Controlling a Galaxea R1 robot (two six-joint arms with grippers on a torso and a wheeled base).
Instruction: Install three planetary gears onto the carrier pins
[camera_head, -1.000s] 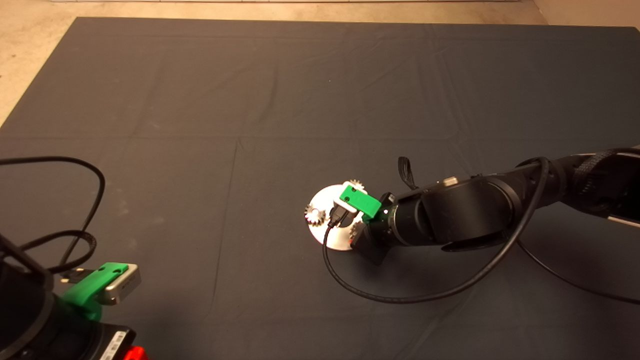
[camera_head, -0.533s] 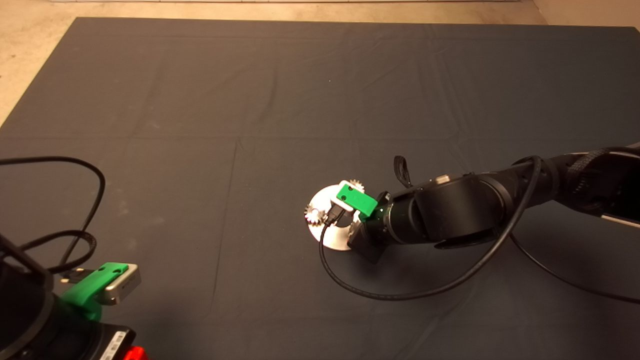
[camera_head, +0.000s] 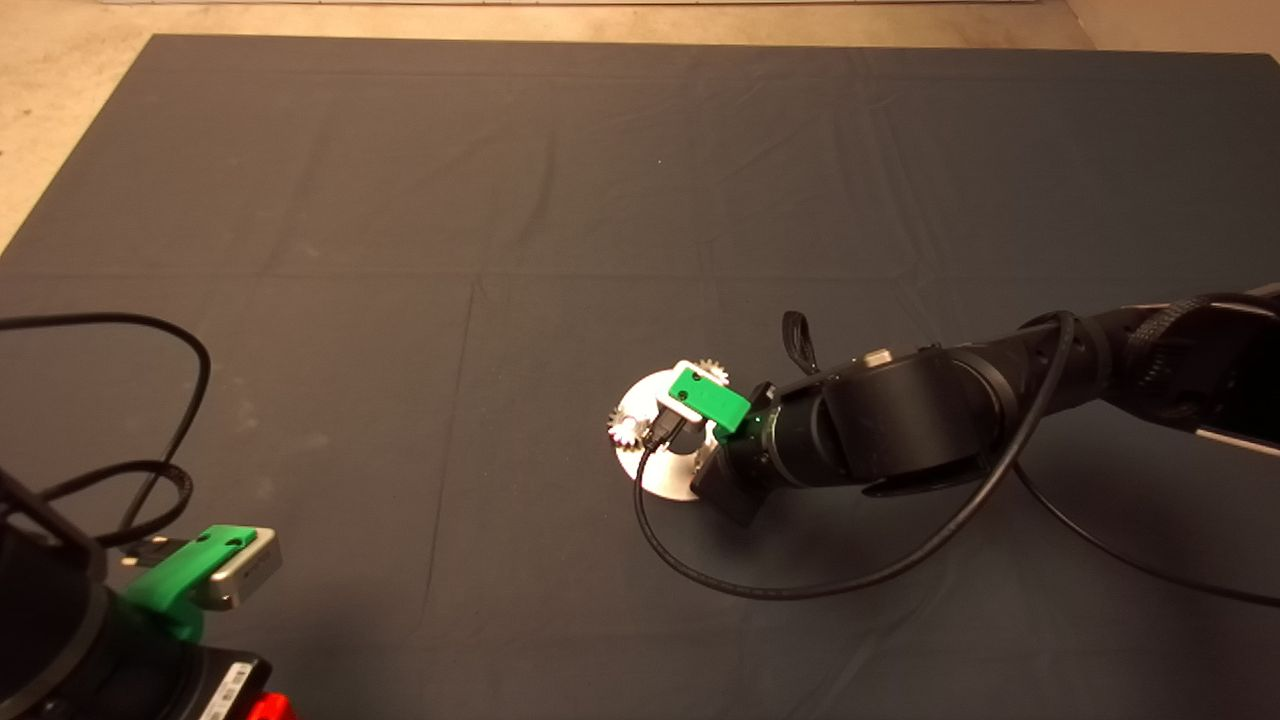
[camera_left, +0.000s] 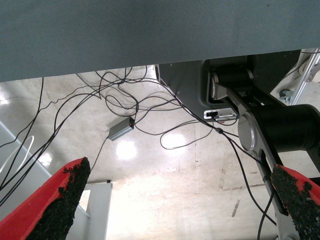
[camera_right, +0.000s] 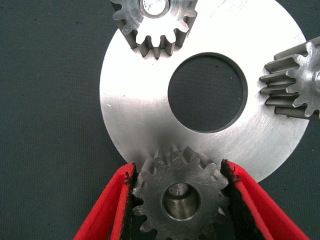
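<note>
The silvery carrier disc (camera_right: 145, 115) lies on the mat, also in the head view (camera_head: 662, 478). Two planetary gears (camera_right: 155, 22) (camera_right: 295, 82) sit on carrier pins at its rim; a pin top (camera_right: 154, 6) shows in one bore. My right gripper (camera_right: 177, 170) is shut on the third gear (camera_right: 180, 192), held flat at the disc's edge, with a pin end showing in its bore. In the head view the right gripper (camera_head: 700, 452) hangs over the disc, hiding that gear. My left gripper (camera_left: 185, 200) is open and parked at the lower left (camera_head: 190, 580).
The right arm's black cable (camera_head: 800, 590) loops over the mat in front of the disc. The left arm's cable (camera_head: 180, 400) curls at the left edge. Bare floor (camera_head: 60, 90) lies beyond the mat's far left corner.
My right gripper has shifted slightly to the left over the disc, still holding the gear. The left arm has not moved.
</note>
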